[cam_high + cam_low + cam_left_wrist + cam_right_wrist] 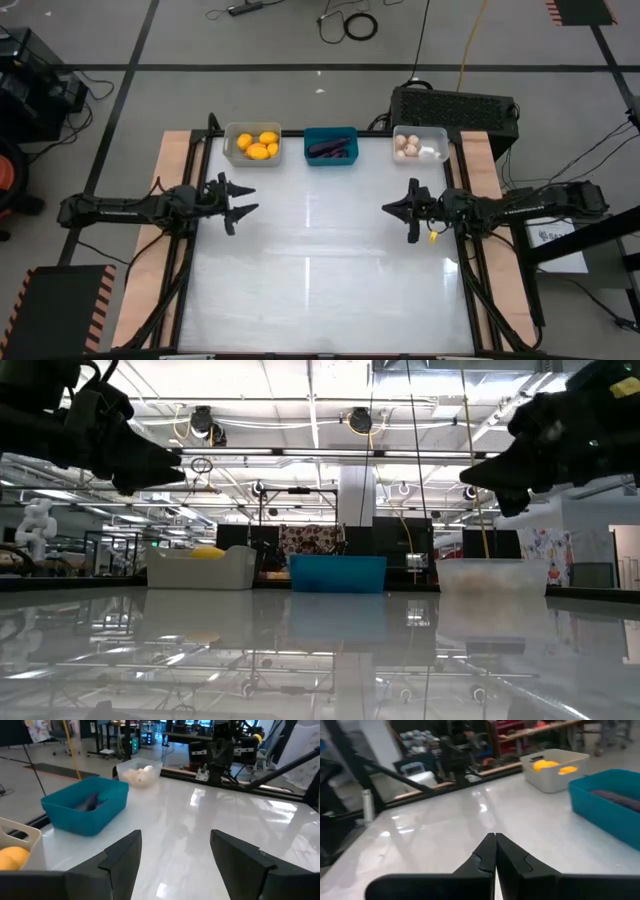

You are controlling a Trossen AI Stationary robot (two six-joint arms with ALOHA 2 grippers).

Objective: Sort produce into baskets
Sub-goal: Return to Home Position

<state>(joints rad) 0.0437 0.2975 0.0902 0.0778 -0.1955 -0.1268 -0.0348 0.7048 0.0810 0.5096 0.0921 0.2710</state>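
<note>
Three baskets stand in a row along the table's far edge. The light grey basket (pixel 253 143) holds yellow-orange fruits (pixel 258 144). The teal basket (pixel 331 146) holds dark purple eggplant pieces (pixel 331 150). The translucent white basket (pixel 420 144) holds pale garlic bulbs (pixel 407 146). My left gripper (pixel 245 199) hovers open above the table's left side, with nothing between its fingers. My right gripper (pixel 388 208) hovers shut above the table's right side, holding nothing.
A large black box (pixel 455 108) stands beyond the table's far right corner. The glossy white tabletop (pixel 320 260) stretches bare between the two arms and toward the near edge. Wooden strips and black rails run along both sides.
</note>
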